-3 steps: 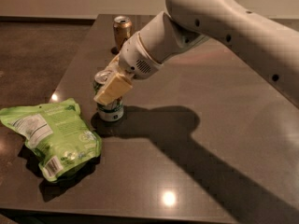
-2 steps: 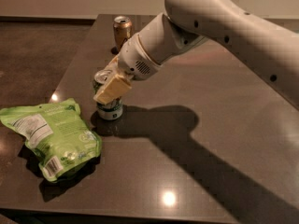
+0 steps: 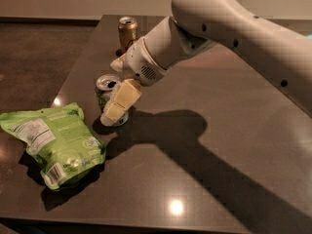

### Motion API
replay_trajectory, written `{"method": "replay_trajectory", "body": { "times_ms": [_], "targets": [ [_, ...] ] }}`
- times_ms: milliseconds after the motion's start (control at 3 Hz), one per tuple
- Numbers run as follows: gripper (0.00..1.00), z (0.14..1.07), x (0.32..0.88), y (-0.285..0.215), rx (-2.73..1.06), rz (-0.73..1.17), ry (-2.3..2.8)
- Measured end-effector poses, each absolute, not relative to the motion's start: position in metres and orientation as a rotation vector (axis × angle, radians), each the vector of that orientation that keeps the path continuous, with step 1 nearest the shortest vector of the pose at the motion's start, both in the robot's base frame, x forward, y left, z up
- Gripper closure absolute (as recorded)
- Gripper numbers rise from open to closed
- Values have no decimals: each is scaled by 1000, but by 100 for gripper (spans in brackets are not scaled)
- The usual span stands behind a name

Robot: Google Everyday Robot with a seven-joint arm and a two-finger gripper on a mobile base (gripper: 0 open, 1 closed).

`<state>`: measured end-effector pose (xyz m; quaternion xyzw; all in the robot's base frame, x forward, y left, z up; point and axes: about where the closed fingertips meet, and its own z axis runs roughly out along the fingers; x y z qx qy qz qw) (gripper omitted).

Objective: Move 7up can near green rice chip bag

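Gripper sits at the 7up can, which stands upright just right of the green rice chip bag; it is open, not clamping. We judge placement nearly done; next, lift clear.

High, angled down (gripper centre-left).

gripper at 7up can beside bag

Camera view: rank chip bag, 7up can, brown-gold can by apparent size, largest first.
1. green rice chip bag, clearly largest.
2-3. 7up can and brown-gold can: not ranked; the hand covers the 7up can's front, and the brown-gold can stands farther back.
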<state>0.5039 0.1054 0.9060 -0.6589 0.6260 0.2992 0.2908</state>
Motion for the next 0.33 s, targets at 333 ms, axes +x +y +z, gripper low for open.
{"method": "replay_trajectory", "body": {
  "times_ms": [333],
  "targets": [
    [0,906,504,105,-1757,798,1669]
  ]
}}
